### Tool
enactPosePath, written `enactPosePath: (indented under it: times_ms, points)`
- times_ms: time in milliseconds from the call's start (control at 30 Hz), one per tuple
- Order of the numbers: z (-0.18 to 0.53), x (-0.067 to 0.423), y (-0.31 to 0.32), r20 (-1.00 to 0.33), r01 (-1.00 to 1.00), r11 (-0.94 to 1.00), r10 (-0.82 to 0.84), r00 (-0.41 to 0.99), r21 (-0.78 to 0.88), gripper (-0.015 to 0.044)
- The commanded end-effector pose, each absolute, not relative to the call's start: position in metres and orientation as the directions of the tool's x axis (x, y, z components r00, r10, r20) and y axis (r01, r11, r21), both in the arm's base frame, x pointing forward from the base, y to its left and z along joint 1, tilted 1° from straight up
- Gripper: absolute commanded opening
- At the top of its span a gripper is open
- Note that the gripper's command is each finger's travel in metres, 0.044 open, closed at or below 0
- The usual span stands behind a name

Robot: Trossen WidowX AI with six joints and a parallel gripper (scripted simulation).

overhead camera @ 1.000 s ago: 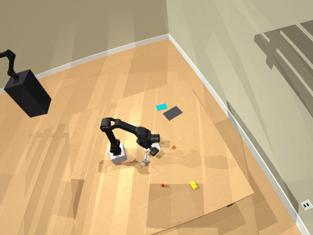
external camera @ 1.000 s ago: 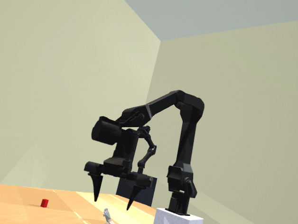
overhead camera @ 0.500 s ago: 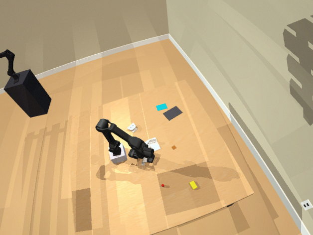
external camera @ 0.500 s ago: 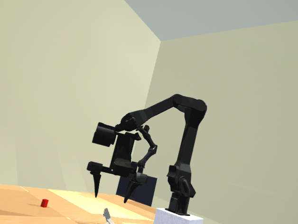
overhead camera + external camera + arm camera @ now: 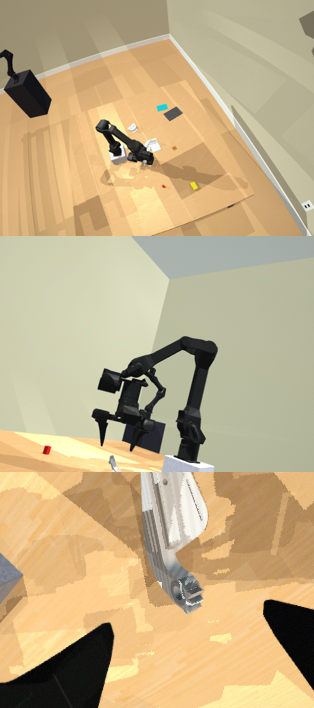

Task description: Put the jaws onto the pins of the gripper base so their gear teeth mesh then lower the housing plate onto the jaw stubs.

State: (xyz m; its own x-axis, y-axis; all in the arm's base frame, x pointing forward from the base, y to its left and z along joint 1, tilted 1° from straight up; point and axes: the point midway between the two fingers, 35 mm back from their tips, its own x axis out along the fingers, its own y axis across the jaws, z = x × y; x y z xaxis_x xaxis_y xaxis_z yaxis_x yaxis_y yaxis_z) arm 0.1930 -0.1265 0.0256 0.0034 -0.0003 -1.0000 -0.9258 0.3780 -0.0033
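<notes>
My gripper is wide open and empty, its fingers pointing down above a loose white-grey jaw. The jaw's toothed end lies between the fingertips in the wrist view, with air between it and the fingers in the exterior view. The white gripper base lies just behind the arm in the top view. A curved white part shows at its left side, but whether it is a jaw seated on a pin I cannot tell. The white housing plate with two holes lies apart, further back.
The arm stands on a pale block. Also there are a red block, a yellow block, a small orange piece, a cyan sheet and a dark slab. Another arm stands on a black pedestal.
</notes>
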Motion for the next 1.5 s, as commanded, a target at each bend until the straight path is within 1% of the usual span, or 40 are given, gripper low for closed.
enactPosePath:
  times_ms: [0, 1333, 1467]
  points:
    - [0.020, 0.193, -0.127, -1.000, -0.928, 0.371, -0.003, 0.002, -0.003, 0.0440]
    - [-0.042, 0.192, -0.126, -1.000, -0.928, 0.371, -0.002, 0.001, -0.002, 0.0440]
    - [-0.042, 0.192, -0.126, -1.000, -0.928, 0.371, -0.002, 0.001, -0.002, 0.0335]
